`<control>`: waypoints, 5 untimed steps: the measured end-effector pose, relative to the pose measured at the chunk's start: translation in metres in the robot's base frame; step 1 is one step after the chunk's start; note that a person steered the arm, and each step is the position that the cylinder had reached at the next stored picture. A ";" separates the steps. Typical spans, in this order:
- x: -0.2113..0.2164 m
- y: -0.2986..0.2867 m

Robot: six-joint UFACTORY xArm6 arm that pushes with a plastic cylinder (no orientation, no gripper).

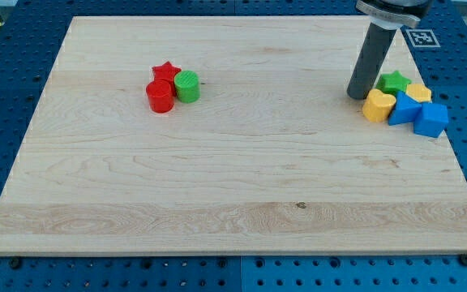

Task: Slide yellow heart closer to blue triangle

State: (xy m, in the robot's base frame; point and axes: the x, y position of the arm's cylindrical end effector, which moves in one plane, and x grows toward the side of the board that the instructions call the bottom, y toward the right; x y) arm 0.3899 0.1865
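A yellow block point(378, 105), which looks like the heart, lies near the board's right edge. It touches a blue block point(403, 109) on its right that seems to be the triangle. My tip point(357, 96) rests on the board just left of and slightly above the yellow heart, close to it; I cannot tell if it touches. The dark rod rises from there to the view's top.
A green star point(394, 81), a second yellow block point(419, 92) and a blue cube-like block point(431, 119) crowd the same cluster. A red star point(166, 72), a red cylinder point(160, 96) and a green cylinder point(187, 86) sit together at the upper left. The wooden board point(233, 195) has blue pegboard around it.
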 end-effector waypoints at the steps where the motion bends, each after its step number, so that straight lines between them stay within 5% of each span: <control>1: 0.008 0.000; 5: 0.061 -0.007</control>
State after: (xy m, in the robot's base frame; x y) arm 0.4512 0.1791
